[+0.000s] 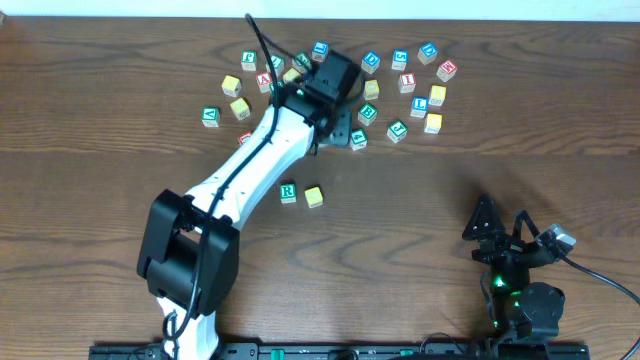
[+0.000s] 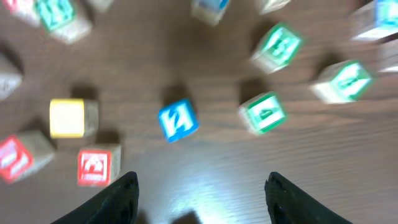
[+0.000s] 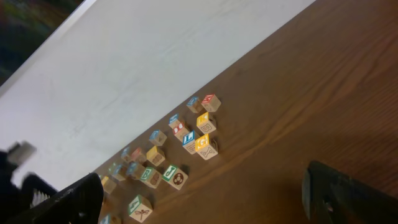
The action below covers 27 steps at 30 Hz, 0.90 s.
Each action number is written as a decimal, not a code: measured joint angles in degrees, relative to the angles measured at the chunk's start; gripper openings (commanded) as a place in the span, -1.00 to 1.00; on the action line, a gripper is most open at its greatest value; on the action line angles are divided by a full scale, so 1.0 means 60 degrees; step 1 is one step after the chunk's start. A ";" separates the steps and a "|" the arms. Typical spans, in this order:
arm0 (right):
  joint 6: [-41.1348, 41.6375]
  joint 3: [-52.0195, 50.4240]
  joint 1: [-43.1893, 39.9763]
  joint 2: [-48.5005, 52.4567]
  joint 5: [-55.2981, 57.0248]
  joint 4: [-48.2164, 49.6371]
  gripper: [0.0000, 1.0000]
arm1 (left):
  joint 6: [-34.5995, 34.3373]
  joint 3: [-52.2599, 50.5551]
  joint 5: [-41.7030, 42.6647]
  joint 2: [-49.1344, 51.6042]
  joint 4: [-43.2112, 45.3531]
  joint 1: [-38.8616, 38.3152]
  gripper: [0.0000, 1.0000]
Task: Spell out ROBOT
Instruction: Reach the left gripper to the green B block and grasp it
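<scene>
Several lettered wooden blocks lie scattered at the far middle of the table. A block with a green R [image 1: 288, 192] and a yellow block [image 1: 314, 196] sit side by side nearer the middle. My left gripper [image 1: 343, 122] hovers over the scattered group, open and empty. In the blurred left wrist view my open jaws [image 2: 202, 190] are just short of a blue block [image 2: 178, 119], with a green block [image 2: 263, 112] to its right and a red block [image 2: 96, 165] by the left finger. My right gripper [image 1: 500, 222] is open and empty at the near right.
The right wrist view looks between its open jaws [image 3: 202, 190] across bare table to the far blocks [image 3: 200, 134] and a white wall. My left arm [image 1: 250, 170] stretches diagonally over the table's left middle, above some blocks.
</scene>
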 measured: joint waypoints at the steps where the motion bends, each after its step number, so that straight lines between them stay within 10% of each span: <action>1: -0.0004 0.0000 0.0000 0.0000 0.0000 -0.0004 0.99 | 0.0189 0.0197 0.0098 0.0000 -0.0004 0.0040 0.29; 27: 0.0000 0.0000 0.0000 0.0000 -0.0004 0.0000 0.99 | 0.2987 0.2954 0.1111 0.3104 0.1020 -0.0186 0.26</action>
